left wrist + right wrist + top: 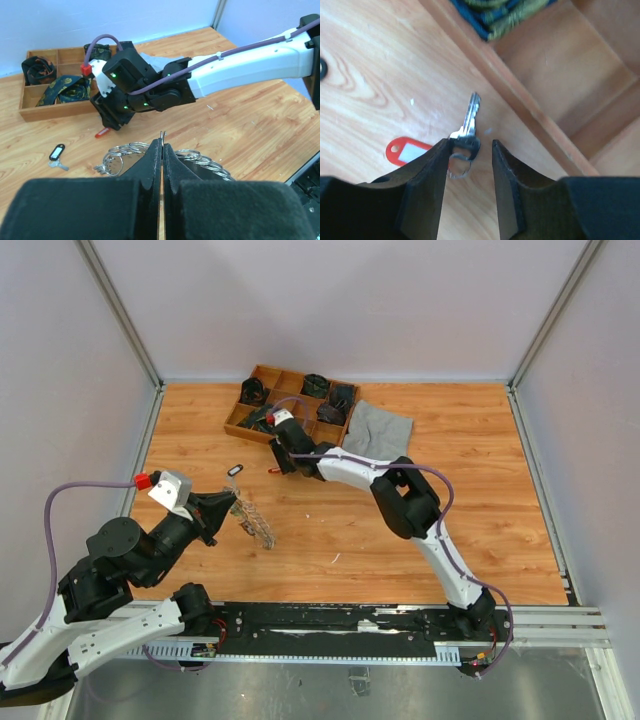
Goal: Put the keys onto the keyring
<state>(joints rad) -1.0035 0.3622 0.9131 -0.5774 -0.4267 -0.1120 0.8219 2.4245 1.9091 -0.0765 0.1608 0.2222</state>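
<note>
Key (471,114) of silver metal with red tag is lying inside spread right gripper (470,147); left gripper (161,145) is pinching silver-ringed keyring (202,160).

Tray wall (520,100) just past right gripper (470,145), blocks going forward; red-tag key (470,117) sits between its fingers. Right arm (345,468) crosses mid table (490,510). Keyring (258,522) crowds left gripper (161,145) front. Open wood right of grey cloth (378,430)
</note>
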